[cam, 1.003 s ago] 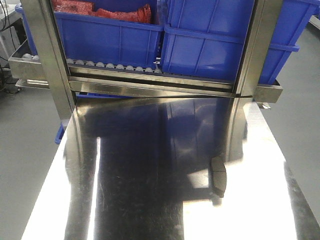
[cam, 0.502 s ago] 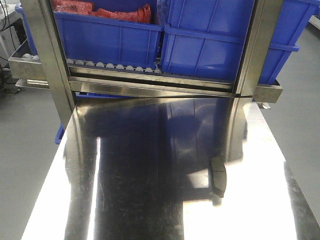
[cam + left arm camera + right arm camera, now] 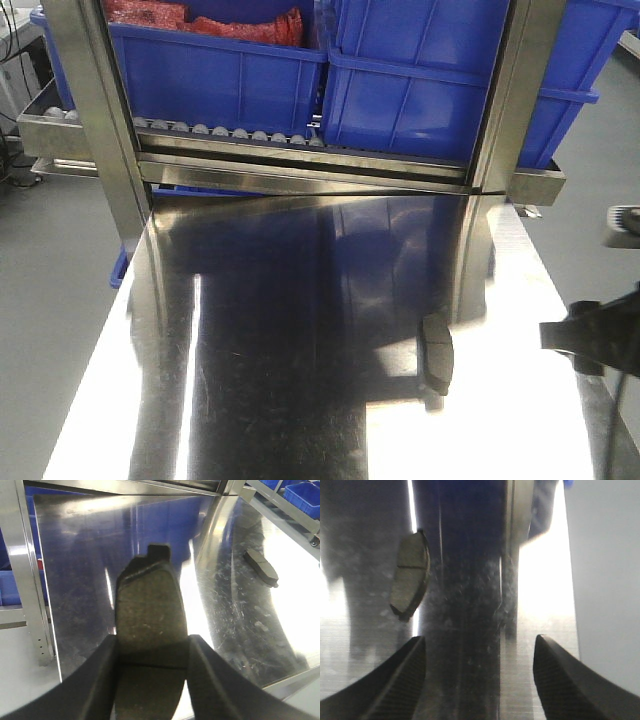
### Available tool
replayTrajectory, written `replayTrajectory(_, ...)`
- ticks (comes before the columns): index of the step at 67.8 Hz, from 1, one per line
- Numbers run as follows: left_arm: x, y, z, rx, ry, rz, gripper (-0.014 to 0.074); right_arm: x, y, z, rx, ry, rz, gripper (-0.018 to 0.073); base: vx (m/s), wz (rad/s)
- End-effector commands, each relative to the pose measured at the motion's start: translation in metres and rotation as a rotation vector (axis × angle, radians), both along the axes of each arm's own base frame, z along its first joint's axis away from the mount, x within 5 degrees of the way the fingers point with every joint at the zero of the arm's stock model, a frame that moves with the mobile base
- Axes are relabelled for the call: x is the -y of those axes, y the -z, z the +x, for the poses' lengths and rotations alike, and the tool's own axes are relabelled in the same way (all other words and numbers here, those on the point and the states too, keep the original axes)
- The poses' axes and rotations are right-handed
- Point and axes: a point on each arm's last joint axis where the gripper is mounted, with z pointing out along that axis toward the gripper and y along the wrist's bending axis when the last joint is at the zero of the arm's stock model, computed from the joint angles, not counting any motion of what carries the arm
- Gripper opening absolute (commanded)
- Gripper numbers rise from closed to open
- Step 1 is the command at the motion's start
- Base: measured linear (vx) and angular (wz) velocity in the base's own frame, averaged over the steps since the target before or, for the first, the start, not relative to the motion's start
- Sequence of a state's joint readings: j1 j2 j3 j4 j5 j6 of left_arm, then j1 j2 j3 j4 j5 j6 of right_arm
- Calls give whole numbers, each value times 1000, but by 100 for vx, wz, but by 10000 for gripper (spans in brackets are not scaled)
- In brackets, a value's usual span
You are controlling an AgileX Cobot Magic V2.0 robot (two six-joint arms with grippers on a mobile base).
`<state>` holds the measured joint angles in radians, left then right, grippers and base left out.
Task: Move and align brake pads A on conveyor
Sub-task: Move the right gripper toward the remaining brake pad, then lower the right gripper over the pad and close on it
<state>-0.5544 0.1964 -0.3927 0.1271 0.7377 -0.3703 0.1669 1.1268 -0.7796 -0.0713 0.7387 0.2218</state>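
- The shiny reflective steel bench (image 3: 270,380) takes up most of the scene. No conveyor belt is seen in any view, so both pads are reckoned to be a carry away from where they belong.
- A left blue plastic bin (image 3: 215,85) and a right blue plastic bin (image 3: 430,100) are parked on the steel roller rack (image 3: 230,135) at the bench's far end. Crumpled red packets (image 3: 200,20) are seen in the left one. The inside of the right one is hidden from this angle.
- The left pincer (image 3: 152,645) is clamped on a flat dark-grey curved brake pad (image 3: 150,605), gripped by its long edges around the groove, tabbed end poking forward above the bench. It's best kept level and untwisted on the way, so less squaring-up is needed at the belt.
- The right pincer (image 3: 479,645) is spread wide with nothing in it, well above the bench near the right edge.
- A second dark-grey brake pad (image 3: 436,355) lies flat on the bench's right side, off to the left of that open pincer and not between its fingers. The pincer should probably be centred over the groove before it's closed. On slick steel, a thin pad is likely to skate if it's touched by one finger first.
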Motion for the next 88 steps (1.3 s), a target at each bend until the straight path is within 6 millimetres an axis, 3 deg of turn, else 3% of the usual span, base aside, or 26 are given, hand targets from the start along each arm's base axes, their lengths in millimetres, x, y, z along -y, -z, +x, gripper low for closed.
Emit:
replayTrajectory(1,2,-17,2,97,12,-58,-6,-4,5,25,-49,12,1,453,0,0)
replayTrajectory(14,2,-17,2,97,12,-58,-6,-12,41,55,-252,10,9,453,0,0)
replayTrajectory(24,2,-17,2,97,12,-58,-6,-15,55,71,-315,21,9,453,0,0)
replayTrajectory(43,2,-17,2,97,12,-58,-6,-27,41,92,-337,-2,1,453,0,0)
replayTrajectory(60,2,-17,2,97,12,-58,-6,-75,22,112,-275,-46,37,453,0,0)
replayTrajectory(70,2,-17,2,97,12,-58,-6,-91,26,122,-304,-27,60,453,0,0)
replayTrajectory(88,2,-17,2,97,12,-58,-6,-93,48,132,-377,-8,21,453,0,0)
